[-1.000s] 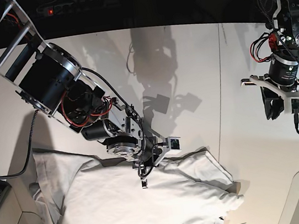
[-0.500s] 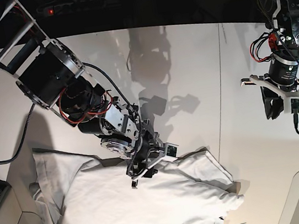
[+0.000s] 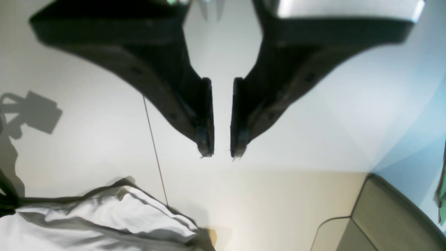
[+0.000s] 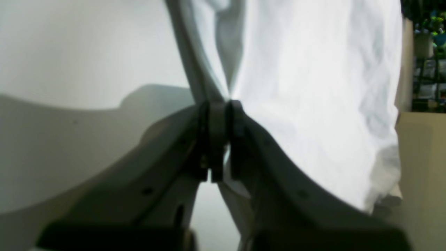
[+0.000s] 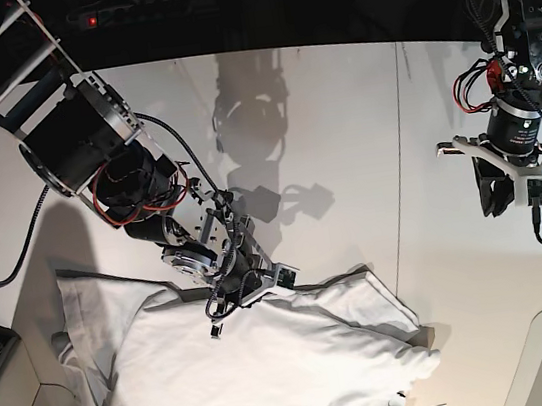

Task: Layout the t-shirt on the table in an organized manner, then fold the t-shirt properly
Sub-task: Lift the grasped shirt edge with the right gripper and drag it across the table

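The wrinkled white cotton t-shirt (image 5: 265, 375) lies spread along the near edge of the matte white table (image 5: 341, 122), toward its left corner. The right gripper (image 5: 227, 308) has its fingers closed on the shirt's far edge fold. Advisable: keep the pinch firm and draw the fabric outward, low and level, to flatten wrinkles. The left gripper (image 5: 508, 192) hangs above the right side, fingers slightly parted, empty. Bare tabletop beyond the shirt offers room.

The t-shirt (image 5: 275, 374) is plain white with grey shadowed folds and no print. The table (image 5: 342, 132) is matte white, crossed by a thin dark seam (image 5: 407, 143) at 2 o'clock. Both grippers' fingers (image 3: 195, 104) are black. Red wires (image 5: 114, 200) loop at 10 o'clock.
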